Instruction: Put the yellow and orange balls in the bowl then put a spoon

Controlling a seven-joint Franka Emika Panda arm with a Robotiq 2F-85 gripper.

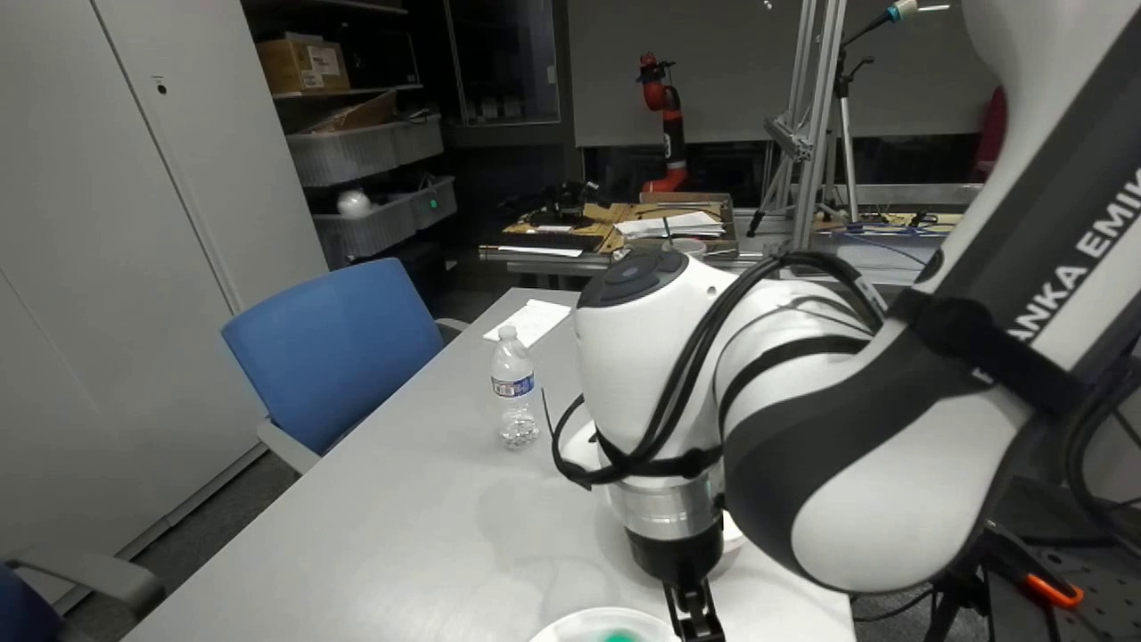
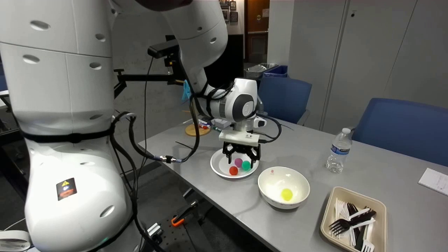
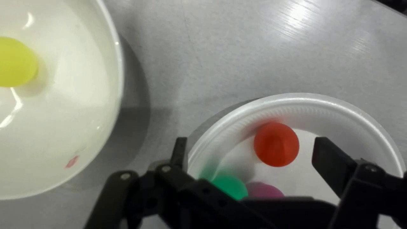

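- While its base point(image 2: 80, 213) fills the left of an exterior view, the arm point(image 2: 204, 29) reaches rightward above the table point(image 2: 238, 199).
- A tan disc point(image 2: 189, 131) lies toward the table's far end.
- Next comes the plate point(image 2: 218, 164), white and shallow, near the bowl point(image 2: 274, 183) but apart from it.
- On the plate sit the orange-red ball point(image 2: 233, 170), near the wall, then the purple ball point(image 2: 238, 162) and the green ball point(image 2: 246, 165), just beside each other.
- Above these hangs the gripper point(image 3: 250, 152), pointing down, its jaws spread wide. In the wrist view the orange-red ball shows between them, with space on either side; whether the gripper touches the green ball, I cannot tell.
- Right of the plate stands the bowl, white and deeper, a small red mark point(image 3: 72, 161) on its inner wall; in it, on the bottom, rests the yellow ball point(image 2: 287, 194).
- Farther right, the bottle point(image 2: 338, 148) stands upright, clear and blue-labelled.
- Nearer the camera, the tray point(image 2: 382, 220), beige and rectangular, holds cutlery point(image 2: 360, 218), black and white; forks point(image 2: 339, 226) show on top, other pieces cannot be told apart.
- Behind these stands a blue chair point(image 2: 402, 129), and paper point(image 2: 435, 181) lies at the right edge.
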